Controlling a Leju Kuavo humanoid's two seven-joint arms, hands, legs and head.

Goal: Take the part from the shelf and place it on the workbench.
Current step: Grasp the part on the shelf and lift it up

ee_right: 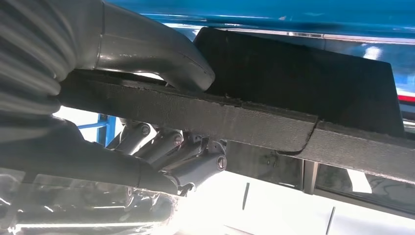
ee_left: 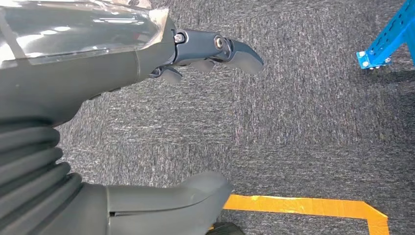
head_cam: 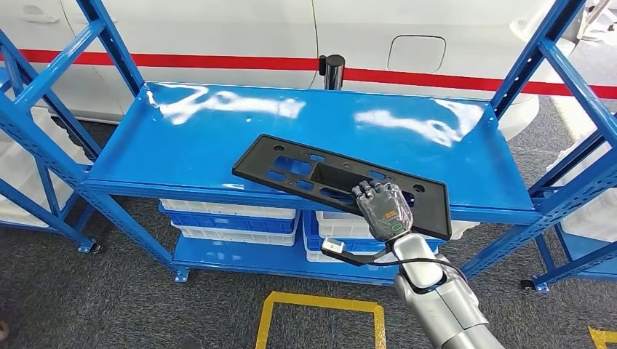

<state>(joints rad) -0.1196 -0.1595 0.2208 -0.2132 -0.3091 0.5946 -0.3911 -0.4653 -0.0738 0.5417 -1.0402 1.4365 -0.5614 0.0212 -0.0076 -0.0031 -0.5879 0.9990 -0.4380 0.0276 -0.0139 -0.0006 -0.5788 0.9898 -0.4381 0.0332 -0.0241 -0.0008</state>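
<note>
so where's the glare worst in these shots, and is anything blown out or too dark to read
Head view: white glare patches on the blue shelf top, while the black part reads clearly. Right wrist view: the background beneath the part is blown out white, and the right hand gripping its edge sits in shadow. Left wrist view: evenly lit carpet, with a reflection on the left hand's clear cover.

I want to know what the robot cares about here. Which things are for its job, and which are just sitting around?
For the job:
- black part, above the shelf's front edge
- right hand, gripping the part, thumb on one side, fingers on the other
- shelf

Just around:
- white crates under the shelf
- yellow floor tape
- left hand, holding nothing, over the carpet
</note>
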